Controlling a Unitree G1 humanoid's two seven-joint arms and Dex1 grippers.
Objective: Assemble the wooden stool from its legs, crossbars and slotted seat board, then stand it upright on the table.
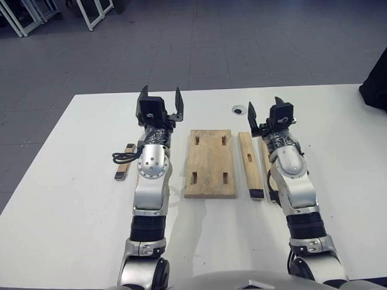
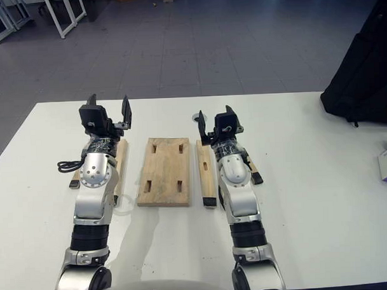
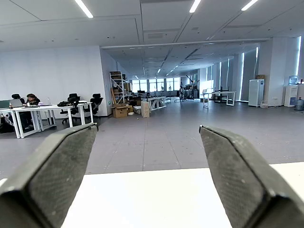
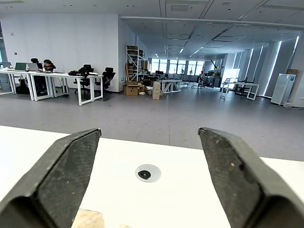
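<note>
The slotted seat board [image 1: 210, 162] lies flat mid-table between my two forearms. A long wooden bar [image 1: 249, 163] with a dark end lies along the board's right side. Another bar [image 2: 253, 168] sits partly hidden under my right arm. A short wooden piece [image 1: 123, 162] lies left of my left arm, and a further bar [image 2: 121, 161] lies partly hidden beneath that arm. My left gripper [image 1: 160, 103] stands open beyond the board's far-left corner, holding nothing. My right gripper [image 1: 267, 112] is open past the far end of the right-hand bars, also holding nothing.
A round cable grommet [image 1: 239, 109] sits in the table just beyond the right gripper. A black cable [image 1: 122, 157] curls beside my left forearm. The white table [image 1: 68, 206] has bare room on both outer sides and at the front.
</note>
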